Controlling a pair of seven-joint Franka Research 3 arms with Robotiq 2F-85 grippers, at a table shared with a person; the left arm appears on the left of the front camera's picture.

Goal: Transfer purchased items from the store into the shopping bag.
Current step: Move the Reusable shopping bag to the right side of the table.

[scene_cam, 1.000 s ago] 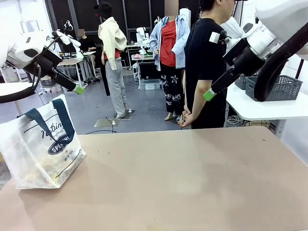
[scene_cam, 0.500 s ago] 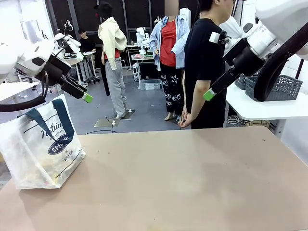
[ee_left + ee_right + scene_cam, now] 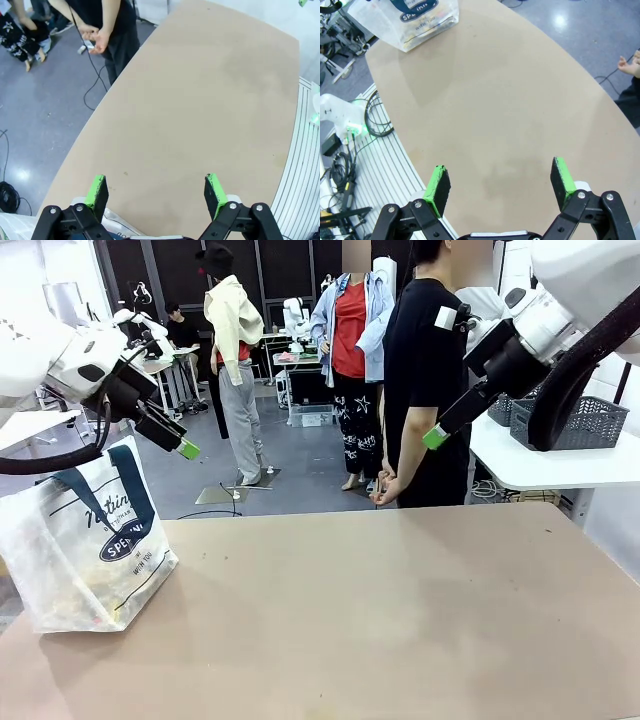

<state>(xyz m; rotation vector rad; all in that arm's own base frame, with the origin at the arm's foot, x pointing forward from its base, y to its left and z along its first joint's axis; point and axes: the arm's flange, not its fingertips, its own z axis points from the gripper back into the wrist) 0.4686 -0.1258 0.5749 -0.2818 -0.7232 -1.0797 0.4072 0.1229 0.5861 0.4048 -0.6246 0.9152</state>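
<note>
Looks near done: shopping bag upright at counter left edge, yellowish goods faintly inside. Left gripper & right gripper raised, both wide, nothing held. No basket on counter, so prob. little left.

The big tan bench was flat and bare across its middle and right side. A person in a black shirt stood at the far side of it, with arms hanging down. Behind that person the floor was grey. To the far right stood a white table with a dark grey basket on top. A thin black cable lay on the floor near the person's feet.
</note>
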